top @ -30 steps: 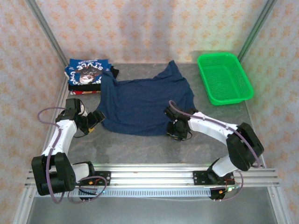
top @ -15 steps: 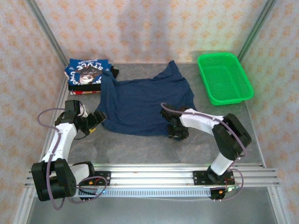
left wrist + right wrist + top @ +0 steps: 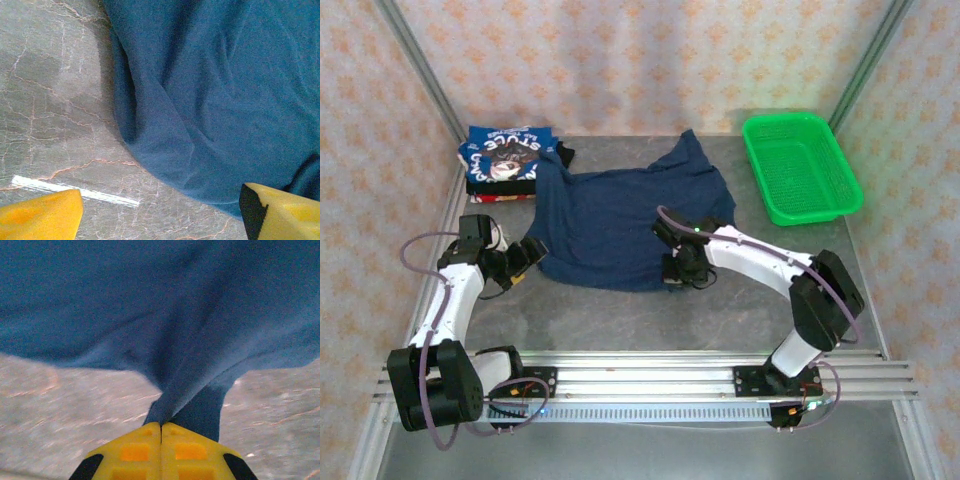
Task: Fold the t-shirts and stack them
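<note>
A dark navy t-shirt (image 3: 625,215) lies spread across the middle of the table, rumpled. My right gripper (image 3: 678,276) is shut on its near hem, and the pinched cloth (image 3: 172,400) rises in a ridge from the closed yellow fingers (image 3: 132,452). My left gripper (image 3: 523,255) stands open at the shirt's near left corner (image 3: 200,165); its yellow pads (image 3: 42,217) sit wide apart over bare table, the right one at the cloth's edge. A folded stack of tees (image 3: 503,163), topped by a blue one with white lettering and a graphic print, sits at the back left.
A green plastic mesh basket (image 3: 800,165) stands at the back right. The grey marbled tabletop (image 3: 620,320) is bordered by patterned walls and by a metal rail (image 3: 640,375) along the near edge.
My right gripper has slid left along the near hem, pulling the pinched cloth with it. The left gripper has moved slightly toward the shirt's corner.
</note>
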You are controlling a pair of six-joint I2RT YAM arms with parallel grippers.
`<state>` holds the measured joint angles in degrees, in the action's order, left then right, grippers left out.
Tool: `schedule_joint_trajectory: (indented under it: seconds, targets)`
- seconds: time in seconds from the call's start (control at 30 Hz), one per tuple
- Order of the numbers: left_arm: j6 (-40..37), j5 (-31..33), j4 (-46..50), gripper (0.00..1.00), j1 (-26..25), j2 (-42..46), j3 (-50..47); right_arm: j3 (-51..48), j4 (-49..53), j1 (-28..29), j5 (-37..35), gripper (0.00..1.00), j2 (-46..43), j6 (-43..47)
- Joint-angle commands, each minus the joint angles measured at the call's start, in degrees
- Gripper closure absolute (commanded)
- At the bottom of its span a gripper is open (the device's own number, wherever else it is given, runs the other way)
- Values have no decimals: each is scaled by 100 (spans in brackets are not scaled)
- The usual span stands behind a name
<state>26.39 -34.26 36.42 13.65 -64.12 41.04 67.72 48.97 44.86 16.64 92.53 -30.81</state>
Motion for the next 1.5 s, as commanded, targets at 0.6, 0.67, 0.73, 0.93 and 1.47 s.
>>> schedule_joint_trajectory:
  seconds: [0.6, 0.67, 0.73, 0.93, 1.47]
  targets:
    - [-161, 121, 0, 18, 42, -110, -30, 3007, 854, 162, 81, 99, 2731, 987]
    - [-166, 121, -4, 18, 46, -110, -26, 3219, 958, 57, 116, 96, 2906, 1162]
    - [-153, 121, -10, 18, 45, -118, -30, 3377, 1031, -27, 303, 90, 3125, 1326]
    - [-161, 148, 49, 18, 43, -76, -2, 2896, 652, -143, 375, 54, 2651, 957]
    - [327, 198, -232, 18, 84, -388, 366, -2261, -1219, -1045, 929, 54, -1636, -826]
